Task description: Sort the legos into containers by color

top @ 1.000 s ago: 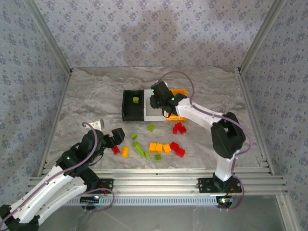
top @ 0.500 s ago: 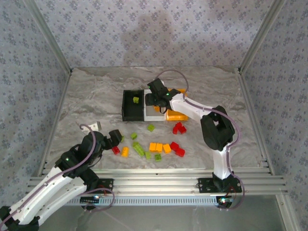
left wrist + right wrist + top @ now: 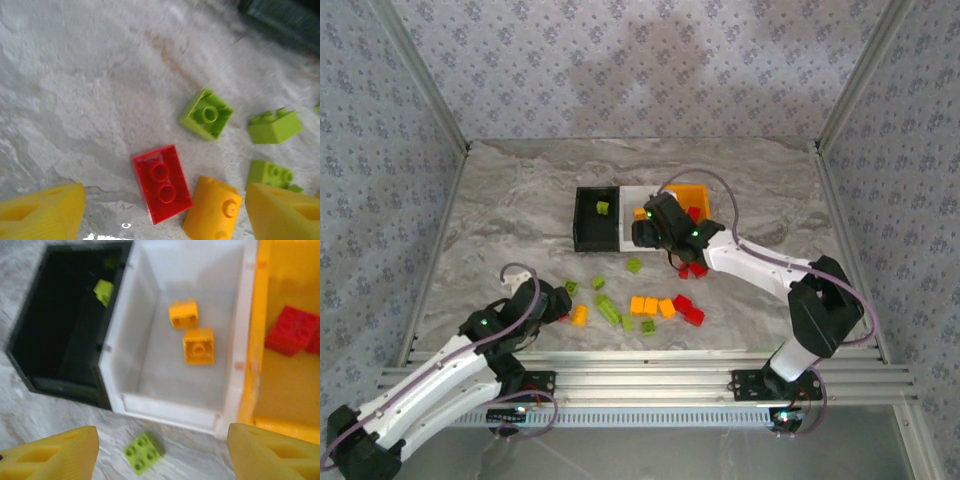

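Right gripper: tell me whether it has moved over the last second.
Yes. The right gripper has pulled back from above the white bin and now hangs open just off that bin's near wall.

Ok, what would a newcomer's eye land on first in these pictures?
Three bins in a row mid-table: the black bin holds a lime brick, the white bin two orange bricks, the orange-yellow bin red bricks. On the near side, loose bricks litter the marble table.
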Available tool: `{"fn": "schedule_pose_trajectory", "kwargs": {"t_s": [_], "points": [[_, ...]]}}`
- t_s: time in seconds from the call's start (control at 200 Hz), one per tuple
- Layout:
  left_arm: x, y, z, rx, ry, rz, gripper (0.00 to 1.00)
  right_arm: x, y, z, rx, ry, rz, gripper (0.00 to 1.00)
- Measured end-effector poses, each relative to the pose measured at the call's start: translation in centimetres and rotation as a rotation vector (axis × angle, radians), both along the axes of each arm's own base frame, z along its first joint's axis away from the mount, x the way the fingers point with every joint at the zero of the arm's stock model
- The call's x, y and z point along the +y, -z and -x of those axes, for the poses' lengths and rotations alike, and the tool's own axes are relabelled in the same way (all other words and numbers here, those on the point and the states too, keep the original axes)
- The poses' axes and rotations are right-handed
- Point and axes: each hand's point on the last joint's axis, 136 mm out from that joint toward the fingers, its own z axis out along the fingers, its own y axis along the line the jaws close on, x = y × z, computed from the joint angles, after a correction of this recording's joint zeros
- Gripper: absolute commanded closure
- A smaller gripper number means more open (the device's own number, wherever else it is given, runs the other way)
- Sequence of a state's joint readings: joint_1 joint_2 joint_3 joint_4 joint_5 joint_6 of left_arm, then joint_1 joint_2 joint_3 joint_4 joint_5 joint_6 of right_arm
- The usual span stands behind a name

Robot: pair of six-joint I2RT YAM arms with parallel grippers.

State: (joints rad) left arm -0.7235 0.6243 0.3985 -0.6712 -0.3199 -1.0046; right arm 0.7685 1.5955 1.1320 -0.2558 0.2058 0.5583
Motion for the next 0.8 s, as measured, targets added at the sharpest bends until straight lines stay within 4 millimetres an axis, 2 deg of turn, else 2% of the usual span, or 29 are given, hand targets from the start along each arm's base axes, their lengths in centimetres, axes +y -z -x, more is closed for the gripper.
{"fn": "schedule_pose_trajectory", "kwargs": {"t_s": [0.12, 0.27, 0.47, 0.8], "points": [[-0.4, 1.9, 0.0, 0.064, -0.004, 0.008, 0.16, -1.4, 2.0, 0.9, 0.036, 0.020, 0.031, 0.30], [-1.0, 3.5, -0.3, 0.103, -0.002, 0.019, 0.19, -2.2, 1.6, 1.2, 0.026, 0.038, 0.021, 0.30], [-0.9, 4.6, -0.7, 0.143, 0.003, -0.024, 0.35, -2.2, 0.2, 1.0, -0.010, 0.044, -0.017, 0.30], [0.2, 5.8, -0.5, 0.228, 0.012, -0.155, 0.64, -2.9, 1.4, 1.6, 0.005, 0.055, -0.005, 0.30]]}}
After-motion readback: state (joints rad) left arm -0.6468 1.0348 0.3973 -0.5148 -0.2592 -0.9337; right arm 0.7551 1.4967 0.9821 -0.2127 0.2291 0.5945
